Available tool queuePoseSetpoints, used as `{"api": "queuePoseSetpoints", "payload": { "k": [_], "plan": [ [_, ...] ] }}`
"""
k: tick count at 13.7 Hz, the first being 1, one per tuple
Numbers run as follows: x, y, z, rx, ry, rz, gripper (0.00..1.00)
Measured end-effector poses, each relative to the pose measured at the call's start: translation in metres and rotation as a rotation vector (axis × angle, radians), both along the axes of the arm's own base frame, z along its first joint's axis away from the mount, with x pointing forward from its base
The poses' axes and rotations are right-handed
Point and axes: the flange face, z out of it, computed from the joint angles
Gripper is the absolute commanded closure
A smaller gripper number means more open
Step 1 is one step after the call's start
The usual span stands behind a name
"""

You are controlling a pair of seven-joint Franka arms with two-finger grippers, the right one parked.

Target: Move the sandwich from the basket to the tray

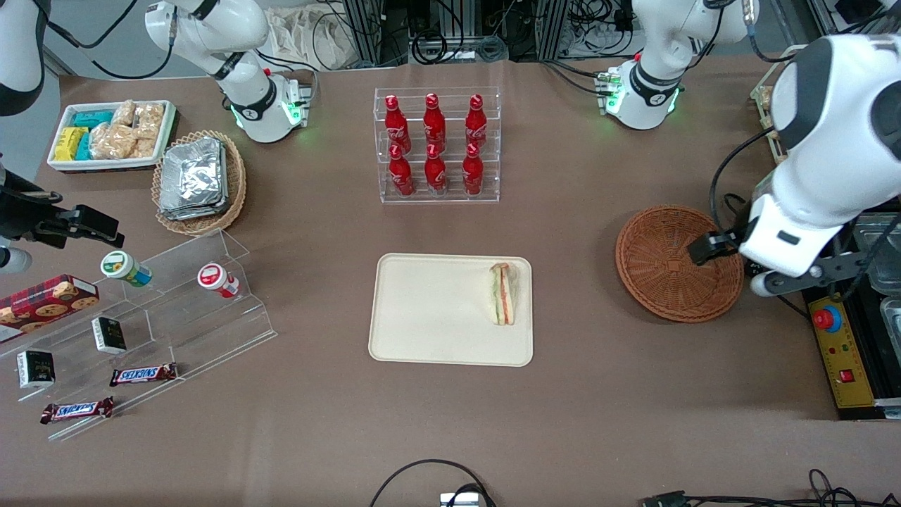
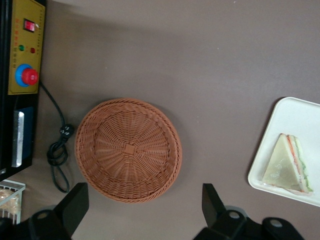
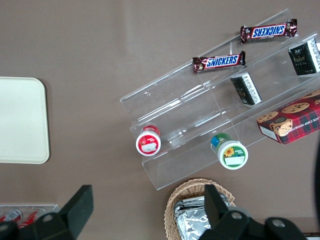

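The sandwich (image 1: 502, 294) (image 2: 290, 165) lies on the cream tray (image 1: 422, 310) (image 2: 295, 112), close to the tray's edge that faces the working arm's end of the table. The reddish-brown wicker basket (image 1: 662, 274) (image 2: 128, 149) sits on the table beside the tray with nothing in it. My gripper (image 1: 725, 257) (image 2: 145, 200) hangs high above the basket's rim on the working arm's side. It is open, with nothing between its fingers (image 2: 77, 197).
A clear rack of red bottles (image 1: 436, 144) stands farther from the front camera than the tray. A yellow control box with a red button (image 1: 841, 345) (image 2: 25, 50) and a black cable (image 2: 57, 150) lie beside the basket. Acrylic steps with snacks (image 1: 141, 317), a foil-packet basket (image 1: 199, 182) and a white bin (image 1: 111, 134) sit toward the parked arm's end.
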Motion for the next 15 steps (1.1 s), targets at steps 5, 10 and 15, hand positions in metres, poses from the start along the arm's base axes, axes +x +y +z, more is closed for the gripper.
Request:
{"api": "queuePoseSetpoints", "payload": {
  "k": [5,10,15],
  "plan": [
    [-0.014,0.032,0.025,-0.013,-0.017,-0.035,0.0],
    [-0.026,0.065,0.029,-0.03,-0.006,-0.092,0.0],
    [-0.029,0.12,0.031,-0.041,0.009,-0.162,0.0]
  ]
}}
